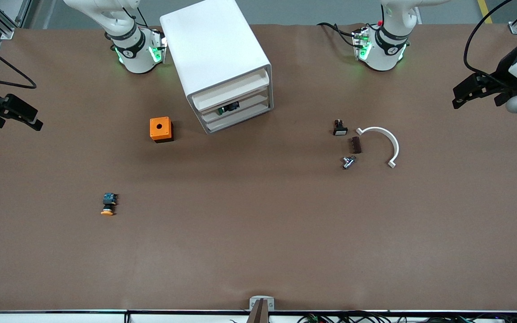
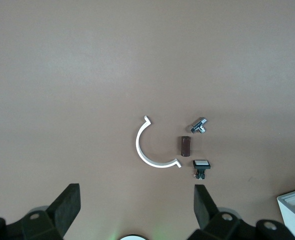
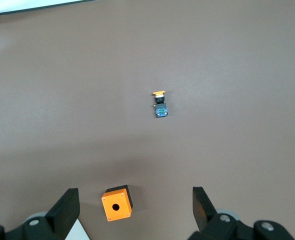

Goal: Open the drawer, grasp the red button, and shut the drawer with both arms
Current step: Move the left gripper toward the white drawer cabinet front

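Note:
The white cabinet (image 1: pixel 216 49) stands near the robots' bases, its three drawer fronts turned toward the front camera. The top drawer (image 1: pixel 231 89) looks pushed in. A small dark teal thing (image 1: pixel 228 108) shows just below its front; I cannot tell what it is. The red-capped button is hidden. My left gripper (image 1: pixel 460 95) hangs open and empty in the air over the left arm's end of the table, also in the left wrist view (image 2: pixel 136 200). My right gripper (image 1: pixel 18 117) hangs open and empty over the right arm's end, also in the right wrist view (image 3: pixel 135 202).
An orange box (image 1: pixel 161 129) (image 3: pixel 116 204) sits beside the cabinet. An orange-capped button (image 1: pixel 108 204) (image 3: pixel 160 104) lies nearer the front camera. Toward the left arm's end lie a white curved piece (image 1: pixel 393 139) (image 2: pixel 146 150), a brown block (image 1: pixel 355 145), a metal fitting (image 1: pixel 348 161) and a small black switch (image 1: pixel 340 128).

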`<action>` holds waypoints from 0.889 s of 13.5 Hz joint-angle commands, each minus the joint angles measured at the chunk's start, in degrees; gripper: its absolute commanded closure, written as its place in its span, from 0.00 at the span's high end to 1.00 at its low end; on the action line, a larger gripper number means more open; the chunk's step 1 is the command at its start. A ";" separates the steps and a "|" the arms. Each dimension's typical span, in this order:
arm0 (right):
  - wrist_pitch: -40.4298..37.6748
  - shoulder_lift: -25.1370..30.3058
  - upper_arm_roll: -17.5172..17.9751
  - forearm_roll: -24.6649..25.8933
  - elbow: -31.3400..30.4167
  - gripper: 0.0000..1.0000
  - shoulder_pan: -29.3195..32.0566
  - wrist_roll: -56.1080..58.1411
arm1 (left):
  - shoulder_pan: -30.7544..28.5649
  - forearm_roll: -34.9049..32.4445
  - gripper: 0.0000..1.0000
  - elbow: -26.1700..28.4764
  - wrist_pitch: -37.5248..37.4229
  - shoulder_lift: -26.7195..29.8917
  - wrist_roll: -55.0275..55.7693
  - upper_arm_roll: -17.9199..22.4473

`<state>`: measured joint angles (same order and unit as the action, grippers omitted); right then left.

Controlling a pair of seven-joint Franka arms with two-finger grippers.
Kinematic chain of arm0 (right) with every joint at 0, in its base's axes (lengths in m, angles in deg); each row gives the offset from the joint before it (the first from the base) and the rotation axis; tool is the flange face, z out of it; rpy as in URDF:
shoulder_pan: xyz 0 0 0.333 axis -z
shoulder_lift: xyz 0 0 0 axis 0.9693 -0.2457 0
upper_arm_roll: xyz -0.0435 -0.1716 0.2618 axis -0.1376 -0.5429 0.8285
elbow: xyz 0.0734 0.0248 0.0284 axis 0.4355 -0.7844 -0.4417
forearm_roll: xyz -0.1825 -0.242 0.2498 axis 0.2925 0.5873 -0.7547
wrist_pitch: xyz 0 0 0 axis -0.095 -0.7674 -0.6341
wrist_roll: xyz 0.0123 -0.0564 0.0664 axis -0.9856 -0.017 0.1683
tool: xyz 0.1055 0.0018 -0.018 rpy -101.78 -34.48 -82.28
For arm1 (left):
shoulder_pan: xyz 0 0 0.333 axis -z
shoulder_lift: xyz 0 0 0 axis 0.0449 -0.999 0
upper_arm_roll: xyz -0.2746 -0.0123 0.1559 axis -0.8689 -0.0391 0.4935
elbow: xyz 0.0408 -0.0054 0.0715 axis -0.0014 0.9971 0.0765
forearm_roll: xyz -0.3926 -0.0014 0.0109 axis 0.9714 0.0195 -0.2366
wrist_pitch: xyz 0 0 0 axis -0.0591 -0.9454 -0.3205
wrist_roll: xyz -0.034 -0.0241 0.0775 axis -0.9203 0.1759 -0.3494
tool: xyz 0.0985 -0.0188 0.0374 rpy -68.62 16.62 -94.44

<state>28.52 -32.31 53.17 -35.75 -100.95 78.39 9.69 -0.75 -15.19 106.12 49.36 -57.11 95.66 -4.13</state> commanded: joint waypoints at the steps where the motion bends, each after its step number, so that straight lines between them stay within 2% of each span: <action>1: 0.42 1.41 0.11 0.40 -1.50 1.00 -0.07 -0.75 | -0.19 -0.35 1.00 -1.24 -1.52 -0.60 -0.25 -0.41; 3: 0.42 1.50 0.11 0.40 -1.50 1.00 -0.07 -0.75 | -0.10 -0.35 1.00 -1.67 -1.44 -1.82 -0.17 -0.41; 9: 0.25 1.33 0.11 0.40 -1.59 1.00 -0.07 -0.66 | 0.42 -0.18 1.00 -3.70 -0.39 -14.37 1.49 -0.85; 12: -0.10 1.06 0.11 0.40 -1.59 1.00 -0.16 -0.66 | 1.65 2.79 1.00 -6.23 0.32 -22.80 15.25 -1.11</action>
<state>28.40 -32.31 53.18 -35.75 -101.43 78.39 9.69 -0.13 -14.58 104.26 50.41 -74.35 103.55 -4.85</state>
